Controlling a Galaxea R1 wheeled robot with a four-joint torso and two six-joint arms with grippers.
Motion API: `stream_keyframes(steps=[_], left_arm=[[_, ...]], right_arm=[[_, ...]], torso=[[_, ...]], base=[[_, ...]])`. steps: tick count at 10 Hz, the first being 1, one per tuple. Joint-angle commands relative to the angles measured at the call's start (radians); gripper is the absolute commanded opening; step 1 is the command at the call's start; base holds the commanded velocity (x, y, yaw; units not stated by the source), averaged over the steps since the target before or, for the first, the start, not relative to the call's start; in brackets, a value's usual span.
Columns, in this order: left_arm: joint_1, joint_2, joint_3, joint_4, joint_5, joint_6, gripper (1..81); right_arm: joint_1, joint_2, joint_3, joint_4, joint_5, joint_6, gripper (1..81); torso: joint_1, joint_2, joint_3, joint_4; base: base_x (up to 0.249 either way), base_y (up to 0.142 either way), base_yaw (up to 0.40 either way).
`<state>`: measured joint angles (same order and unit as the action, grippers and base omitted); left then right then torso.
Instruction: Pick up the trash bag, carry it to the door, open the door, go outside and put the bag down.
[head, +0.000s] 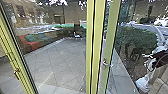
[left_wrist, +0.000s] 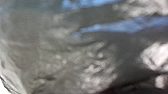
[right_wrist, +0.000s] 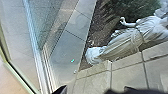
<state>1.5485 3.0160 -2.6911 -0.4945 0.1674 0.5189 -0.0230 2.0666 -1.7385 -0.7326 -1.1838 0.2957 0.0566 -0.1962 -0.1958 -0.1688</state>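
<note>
Close before the left wrist camera is the trash bag (left_wrist: 75, 57), dark and see-through, with pale crumpled contents and blue strips across it. What holds the bag is hidden. In the head view, a tall yellow-green door frame (head: 109, 37) stands right of centre, with a metal handle (head: 106, 63) on it. Another handle (head: 17, 71) is on the slanting frame at the left. I cannot tell whether the door is ajar. From the right wrist, a pale door edge (right_wrist: 36, 56) runs beside paving; dark robot parts show along the border.
Paved ground (head: 57, 60) lies beyond the glass, with a bench with orange and green cushions (head: 31, 41) at its left. A hedge (head: 137, 37) grows at the right. A white draped statue (right_wrist: 125, 40) stands beside the planting, near pale tiles (right_wrist: 127, 70).
</note>
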Motion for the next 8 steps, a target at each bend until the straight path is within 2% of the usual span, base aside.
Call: stream_keyframes(steps=[1, 5, 6, 8], left_arm=[[-0.023, 0.006, 0.005, -0.009, 0.092, -0.002, 1.0], [-0.017, 0.011, 0.005, -0.009, 0.09, -0.005, 1.0], [-0.017, 0.012, 0.005, -0.009, 0.09, -0.005, 1.0], [-0.017, 0.015, 0.005, -0.009, 0.09, -0.017, 1.0]], right_arm=[[0.18, -0.014, -0.102, -0.284, 0.059, -0.03, 81.1], [0.136, -0.001, -0.205, -0.381, 0.162, -0.046, 81.1], [0.134, 0.008, -0.238, -0.431, 0.197, -0.046, 81.1], [0.132, 0.029, -0.314, -0.49, 0.214, -0.052, 81.1]], torso=[[0.0, 0.0, 0.0, 0.0], [-0.001, 0.0, 0.0, 0.0], [-0.001, 0.0, 0.001, 0.0], [-0.001, 0.0, 0.001, 0.0]], base=[[0.0, 0.0, 0.0], [0.0, 0.0, 0.0], [0.0, 0.0, 0.0], [0.0, 0.0, 0.0]])
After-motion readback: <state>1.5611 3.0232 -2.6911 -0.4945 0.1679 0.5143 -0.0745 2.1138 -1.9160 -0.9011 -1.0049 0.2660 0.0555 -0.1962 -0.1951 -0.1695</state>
